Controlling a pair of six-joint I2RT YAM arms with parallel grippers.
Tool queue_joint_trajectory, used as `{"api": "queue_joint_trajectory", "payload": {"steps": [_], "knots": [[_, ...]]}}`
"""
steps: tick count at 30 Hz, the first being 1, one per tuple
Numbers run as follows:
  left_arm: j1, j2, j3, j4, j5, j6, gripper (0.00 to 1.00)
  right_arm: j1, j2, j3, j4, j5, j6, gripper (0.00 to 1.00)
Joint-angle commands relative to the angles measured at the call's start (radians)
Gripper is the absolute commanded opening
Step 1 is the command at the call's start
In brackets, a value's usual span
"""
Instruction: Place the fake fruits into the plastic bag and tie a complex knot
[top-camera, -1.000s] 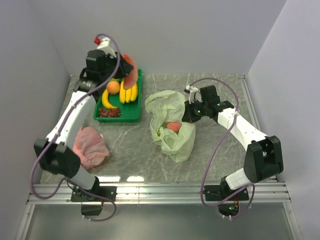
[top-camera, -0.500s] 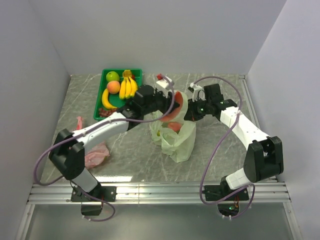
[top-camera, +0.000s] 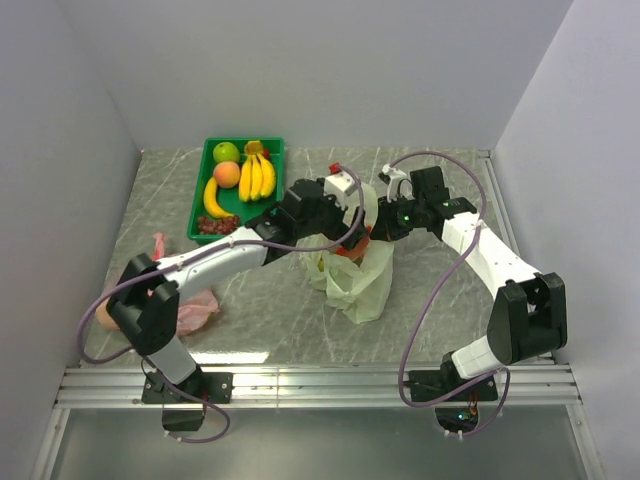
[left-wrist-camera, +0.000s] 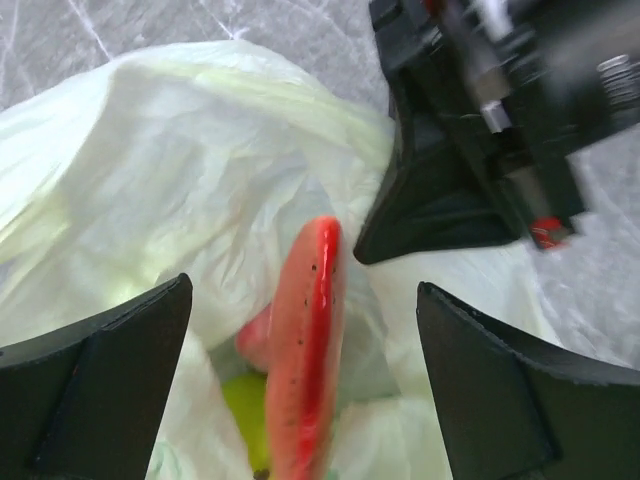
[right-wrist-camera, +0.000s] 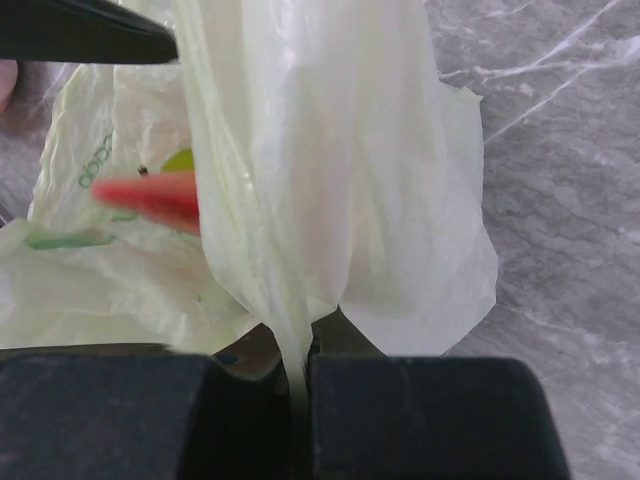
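Grey marbled table (top-camera: 440, 300) and pale walls frame the scene. The left gripper (left-wrist-camera: 303, 300) has its two black fingers spread wide, holding nothing. The watermelon slice (left-wrist-camera: 305, 360) sits loose between them, clear of both. A second ago this gripper was clamped on the slice above the green tray (top-camera: 280, 190). Half a second ago it was over the bag, still closed on it. Since then the jaws have let go.

In the left wrist view the slice stands on edge. Its long axis runs nearly up and down the frame, leaning a little. The upper tip points towards the right gripper (right-wrist-camera: 300, 375), and the lower end dips into the mouth of the plastic bag (right-wrist-camera: 330, 200). A yellow-green fruit (left-wrist-camera: 245, 420) and something pinkish (left-wrist-camera: 255, 340) lie just beside it inside the bag.

The right gripper has stayed pressed shut on a gathered fold of the bag's rim, holding that side up. The bag rests mid-table, between the two arms.

Further out, the tray still holds a bunch of bananas (top-camera: 256, 178), a single banana (top-camera: 212, 203), a green apple (top-camera: 226, 152), a peach (top-camera: 226, 174) and grapes (top-camera: 215, 226). A pink bag (top-camera: 190, 310) lies near the left arm's base.
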Motion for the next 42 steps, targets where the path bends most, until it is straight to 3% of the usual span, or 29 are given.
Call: {"api": "queue_joint_trajectory", "payload": {"steps": [1,3,8,16,19,24,27,37,42], "knots": [[0.047,-0.138,0.084,-0.06,0.039,-0.027,0.99,-0.007,-0.026,0.014,0.013,0.013,-0.019,0.0],[0.084,-0.173,0.13,-0.108,0.046,-0.049,0.99,-0.006,-0.028,0.013,0.018,0.014,-0.019,0.0],[0.295,-0.12,0.275,-0.191,0.027,-0.092,0.99,-0.007,-0.025,0.016,0.022,0.022,-0.02,0.0],[0.57,0.226,0.549,-0.274,0.106,0.11,0.99,-0.009,-0.018,0.02,0.022,0.016,-0.023,0.0],[0.64,0.364,0.664,-0.281,0.145,0.115,0.99,-0.007,-0.025,0.017,0.018,0.016,-0.03,0.0],[0.703,0.568,0.833,-0.26,0.257,0.121,0.99,-0.007,-0.023,0.016,0.002,0.008,-0.039,0.0],[0.713,0.657,0.926,-0.265,0.25,0.183,0.99,-0.007,-0.023,0.011,0.004,0.011,-0.043,0.0],[0.743,0.767,0.972,-0.212,0.414,0.18,0.99,-0.007,-0.005,0.005,0.007,0.013,-0.04,0.0],[0.743,0.808,0.988,-0.197,0.419,0.158,0.99,-0.006,0.009,0.017,0.004,0.014,-0.042,0.0]]}}
